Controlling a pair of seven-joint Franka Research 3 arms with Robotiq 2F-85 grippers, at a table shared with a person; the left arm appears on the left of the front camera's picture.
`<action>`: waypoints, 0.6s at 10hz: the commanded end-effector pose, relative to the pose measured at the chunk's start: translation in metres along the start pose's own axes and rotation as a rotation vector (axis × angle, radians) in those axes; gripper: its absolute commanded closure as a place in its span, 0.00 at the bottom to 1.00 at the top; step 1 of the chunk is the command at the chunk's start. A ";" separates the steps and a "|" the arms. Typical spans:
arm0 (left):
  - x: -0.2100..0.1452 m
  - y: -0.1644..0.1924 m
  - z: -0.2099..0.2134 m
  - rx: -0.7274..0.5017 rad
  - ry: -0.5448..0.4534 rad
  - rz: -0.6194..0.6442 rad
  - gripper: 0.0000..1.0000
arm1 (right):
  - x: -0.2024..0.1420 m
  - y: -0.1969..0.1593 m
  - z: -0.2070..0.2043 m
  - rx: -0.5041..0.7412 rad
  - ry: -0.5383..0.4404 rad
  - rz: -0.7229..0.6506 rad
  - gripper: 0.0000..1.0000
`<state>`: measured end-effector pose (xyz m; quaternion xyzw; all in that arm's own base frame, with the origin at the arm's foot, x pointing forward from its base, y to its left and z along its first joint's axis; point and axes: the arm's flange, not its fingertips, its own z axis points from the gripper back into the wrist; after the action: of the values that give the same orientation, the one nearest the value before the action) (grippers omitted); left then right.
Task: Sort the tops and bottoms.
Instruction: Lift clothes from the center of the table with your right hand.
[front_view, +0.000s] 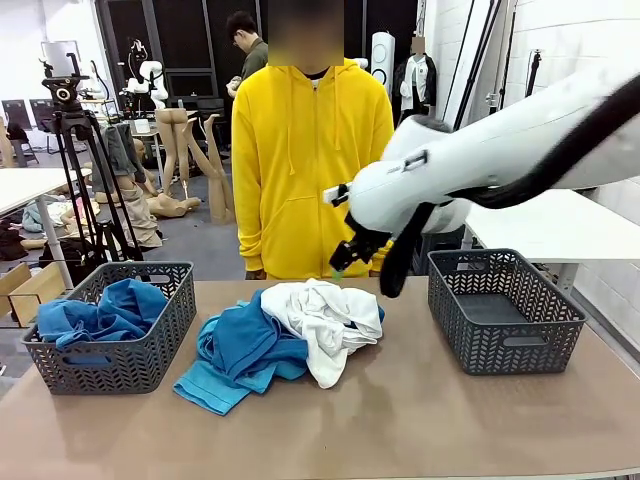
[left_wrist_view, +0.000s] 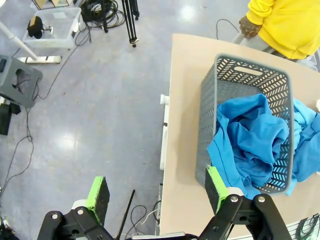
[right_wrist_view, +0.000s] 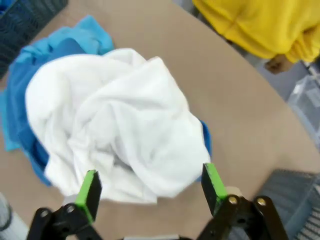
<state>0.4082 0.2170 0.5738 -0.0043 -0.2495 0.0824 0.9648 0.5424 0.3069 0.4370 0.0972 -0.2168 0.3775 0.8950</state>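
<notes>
Front view: the right arm is reaching across the middle, and the right gripper (front_view: 342, 262) is hanging just above the far edge of the white garment (front_view: 325, 315), jaws apart and empty. That garment is lying bunched on the blue garments (front_view: 245, 350) at the middle of the table (front_view: 420, 420), between the left basket (front_view: 150, 345), which is holding more blue cloth (front_view: 100, 312), and the right basket (front_view: 505, 345). A person in a yellow hoodie (front_view: 310, 170) is standing behind.

Left wrist view: the left gripper (left_wrist_view: 157, 192) is hovering wide open off the table's end, beside the left basket (left_wrist_view: 245, 70), well away from the heap.

Right wrist view: the right gripper (right_wrist_view: 150, 187) is gaping directly over the white garment (right_wrist_view: 115, 120). The heap is stretching diagonally between the pads (right_wrist_view: 89, 192). It is too crumpled to show which way it is pointing. The right arm is clearly nearer, and a straight descent looks enough.
</notes>
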 end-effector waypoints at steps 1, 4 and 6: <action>0.000 0.001 0.001 0.010 0.001 0.003 0.00 | 0.035 0.000 -0.038 0.051 0.083 -0.025 0.00; 0.000 0.001 0.001 0.010 0.001 0.003 0.00 | 0.038 0.013 -0.064 0.080 0.136 -0.028 0.00; 0.000 0.001 0.001 0.010 0.001 0.003 0.00 | 0.037 0.021 -0.071 0.087 0.163 -0.014 0.00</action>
<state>0.4083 0.2172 0.5737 -0.0042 -0.2493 0.0826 0.9649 0.5721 0.3657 0.3881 0.1169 -0.1355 0.3878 0.9042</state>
